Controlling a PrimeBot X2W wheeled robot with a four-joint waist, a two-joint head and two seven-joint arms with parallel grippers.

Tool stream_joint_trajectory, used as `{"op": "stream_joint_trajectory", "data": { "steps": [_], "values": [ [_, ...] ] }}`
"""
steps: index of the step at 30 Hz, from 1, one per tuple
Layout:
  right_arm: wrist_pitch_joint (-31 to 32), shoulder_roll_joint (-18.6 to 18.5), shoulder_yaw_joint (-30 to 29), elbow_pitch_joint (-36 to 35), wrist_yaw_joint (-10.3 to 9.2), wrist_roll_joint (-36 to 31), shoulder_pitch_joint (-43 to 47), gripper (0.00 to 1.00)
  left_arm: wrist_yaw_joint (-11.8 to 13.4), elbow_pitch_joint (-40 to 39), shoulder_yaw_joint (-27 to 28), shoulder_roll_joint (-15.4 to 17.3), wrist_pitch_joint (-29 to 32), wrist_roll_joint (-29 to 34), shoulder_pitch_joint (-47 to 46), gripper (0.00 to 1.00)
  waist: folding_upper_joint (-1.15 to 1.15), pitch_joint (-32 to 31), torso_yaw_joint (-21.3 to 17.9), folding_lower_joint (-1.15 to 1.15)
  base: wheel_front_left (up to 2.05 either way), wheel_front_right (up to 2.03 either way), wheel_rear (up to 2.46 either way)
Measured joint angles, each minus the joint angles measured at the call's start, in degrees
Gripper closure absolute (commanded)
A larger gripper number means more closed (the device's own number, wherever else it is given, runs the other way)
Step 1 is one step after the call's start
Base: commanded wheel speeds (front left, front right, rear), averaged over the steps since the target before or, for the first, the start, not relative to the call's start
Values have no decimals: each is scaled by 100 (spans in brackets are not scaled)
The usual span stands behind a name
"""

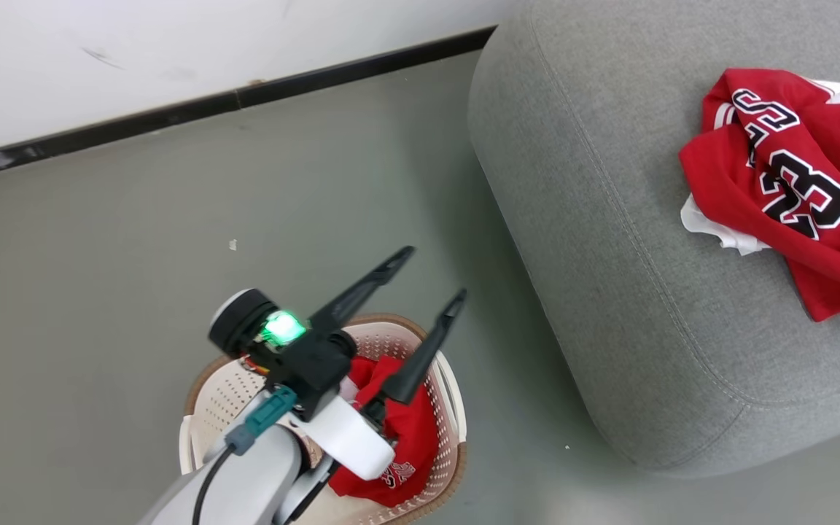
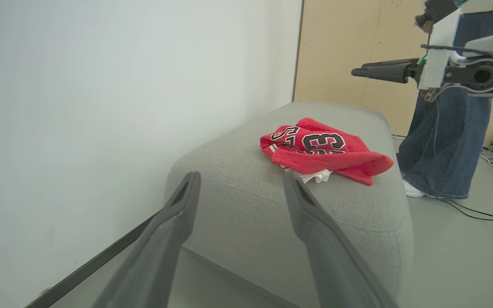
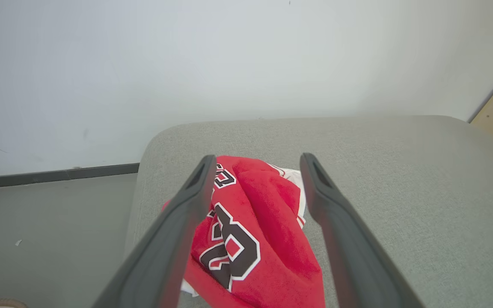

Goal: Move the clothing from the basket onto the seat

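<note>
The left end effector is hovering above the basket, fingers spread wide and empty, with one red jersey lying inside below it. The right end effector is hanging open above a second jersey, which is lying crumpled on the seat.

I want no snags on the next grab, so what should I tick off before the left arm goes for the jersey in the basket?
1. Left gripper jaws apart and empty: ok.
2. Red soft-fabric jersey lying in the cream perforated plastic basket, under that gripper: ok.
3. Bare room on the large light-grey upholstered seat beside the red numbered jersey lying there: ok.
4. Right gripper open, raised off that jersey: ok.
5. Person in jeans standing by the seat, clear of the arms: cannot tell.
</note>
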Motion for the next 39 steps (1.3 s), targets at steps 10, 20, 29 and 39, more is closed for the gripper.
{"op": "stream_joint_trajectory", "data": {
  "steps": [10, 20, 29, 39],
  "values": [
    [-37, 630, 192, -623, 0, -590, -2, 0, 489, 202, 661, 113, -94, -102, 415, 0, 0, -333, 237, 0, 0, 0, 0],
    [-40, 1407, 389, -933, 0, -1034, 49, 0, 953, 356, 1301, 159, -102, -255, 827, 0, 0, -711, 534, 0, 0, 0, 0],
    [-49, 1911, 160, -1023, 0, -1378, 575, 0, 1230, 327, 1809, 188, -102, -259, 1206, 0, 0, -1071, 785, 0, 0, 0, 0],
    [-54, 2316, -221, -1059, 0, -1725, 1331, 0, 1456, 388, 2151, 181, -102, -253, 1727, 0, 0, -1441, 1027, 0, 0, 0, 0]
  ]
}}
